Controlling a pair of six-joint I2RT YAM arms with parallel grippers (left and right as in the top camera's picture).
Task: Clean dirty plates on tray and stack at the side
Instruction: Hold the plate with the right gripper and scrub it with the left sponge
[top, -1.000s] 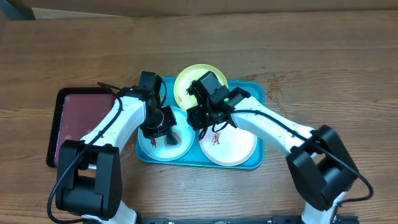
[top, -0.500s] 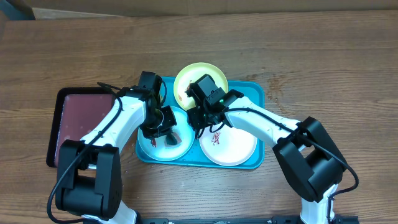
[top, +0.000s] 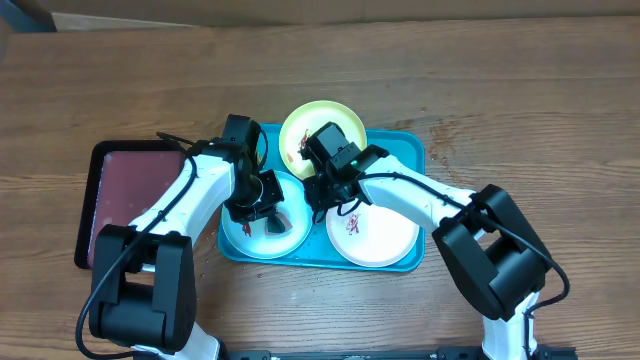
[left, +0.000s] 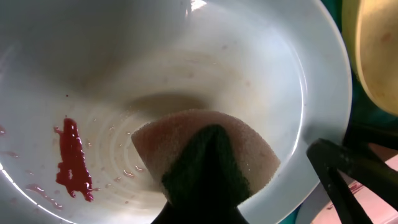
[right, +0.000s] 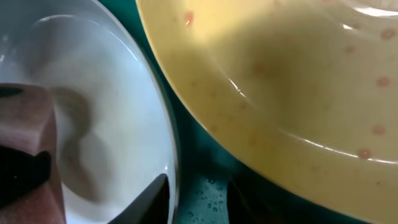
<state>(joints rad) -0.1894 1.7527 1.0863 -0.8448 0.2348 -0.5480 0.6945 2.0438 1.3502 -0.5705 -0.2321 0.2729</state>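
The turquoise tray (top: 405, 150) holds all three plates. The lime-green plate (top: 305, 125) is at the back, the pale blue plate (top: 245, 238) front left, the white plate (top: 380, 235) front right with red smears. My left gripper (top: 268, 218) is shut on a sponge (left: 205, 155) pressed into the pale blue plate (left: 186, 62), beside a red smear (left: 71, 162). My right gripper (top: 322, 200) is open and straddles that plate's right rim (right: 171, 155): one finger is inside and one over the wet tray floor (right: 208, 186). The lime-green plate (right: 280, 74) has faint reddish spots.
A black-rimmed maroon tray (top: 130, 200) lies to the left of the turquoise tray. Bare wooden table (top: 520, 120) surrounds both. My right gripper's finger (left: 348, 180) shows in the left wrist view, at the pale blue plate's edge.
My right gripper has moved slightly down, to the pale blue plate's rim. The left arm and sponge have not visibly moved.
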